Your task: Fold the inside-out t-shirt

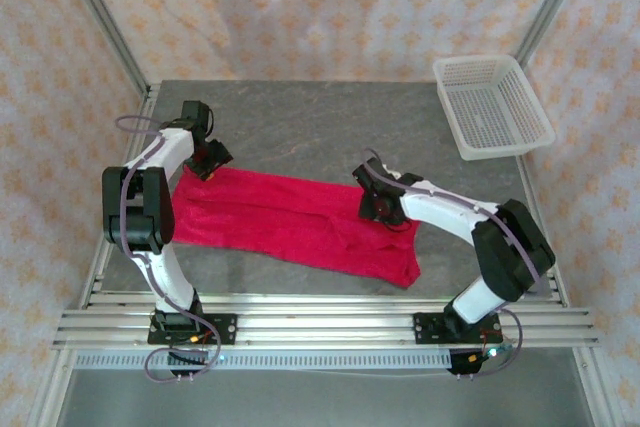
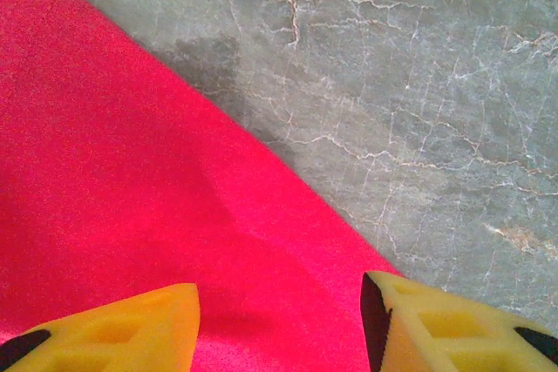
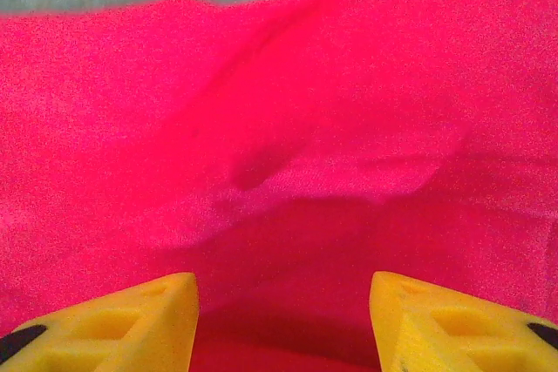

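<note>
- Found the t-shirt (image 1: pixel 300 222) stretched in a long band across the middle of the counter (image 1: pixel 320 112).
- Saw the left end effector (image 2: pixel 279 302) spread over the cloth's far left edge, pinching nothing.
- Saw the right end effector (image 3: pixel 283 302) spread likewise above rumpled cloth toward the right end.
- Judged a risk of catching one layer only, or of bunching, given the wrinkles; feared a skewed fold from uneven pulls.
- Noted a white basket (image 1: pixel 492 107) at the far right corner, with nothing inside.

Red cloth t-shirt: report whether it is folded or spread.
Apparently folded lengthwise: the bright red cloth t-shirt lies as a long flat band on the grey table, no sleeves showing.
</note>
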Tool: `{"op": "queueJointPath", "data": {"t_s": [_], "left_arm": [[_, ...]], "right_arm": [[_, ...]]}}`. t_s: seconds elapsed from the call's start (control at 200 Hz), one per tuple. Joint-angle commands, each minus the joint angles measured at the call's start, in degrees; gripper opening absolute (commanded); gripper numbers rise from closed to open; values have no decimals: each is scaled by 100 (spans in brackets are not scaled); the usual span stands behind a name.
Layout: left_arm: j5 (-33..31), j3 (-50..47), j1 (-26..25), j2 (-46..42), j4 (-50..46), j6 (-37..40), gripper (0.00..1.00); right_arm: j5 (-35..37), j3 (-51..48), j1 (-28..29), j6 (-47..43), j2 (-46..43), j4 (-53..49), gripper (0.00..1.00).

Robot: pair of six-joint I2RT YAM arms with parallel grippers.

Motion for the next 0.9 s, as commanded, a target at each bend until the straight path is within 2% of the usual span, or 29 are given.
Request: {"op": "queueJointPath", "data": {"t_s": [0.0,0.23,0.44,0.6,0.681,0.776,0.896], "left_arm": [[-222,90,34,32,-222,70,53],[-231,121,34,68,-228,58,53],[-216,207,34,38,-327,80,53],[-187,176,34,-262,-415,80,53],[-133,95,18,-512,-426,54,53],[51,-149,-30,-823,-310,-28,53],[523,-747,-89,-1036,104,-213,53]], "right_arm": [[-84,-245,200,-13,-221,-250,55],[-239,-733,645,539,-713,-406,56],[-369,-1062,755,927,-1210,-552,56],[160,-482,759,856,-1742,-1201,57],[467,-102,750,749,-1902,-1181,59],[632,63,616,584,-1799,-763,63],[214,154,368,471,-994,-156,63]]}}
